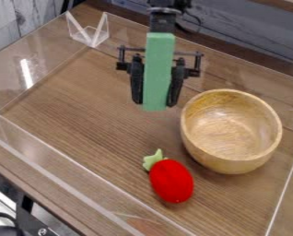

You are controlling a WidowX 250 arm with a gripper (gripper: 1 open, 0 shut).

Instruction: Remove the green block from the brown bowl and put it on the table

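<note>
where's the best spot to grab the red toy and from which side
Grip the red toy across its rounded red body, coming straight down from above. It lies on the table with its green leafy top pointing up-left; the body is the widest, fullest part, and open tabletop lies around it, with the brown bowl beside it but apart.

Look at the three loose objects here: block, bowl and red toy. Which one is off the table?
The green block: it stands upright, clamped in the gripper, above the tabletop. The brown bowl and red toy rest on the table.
</note>
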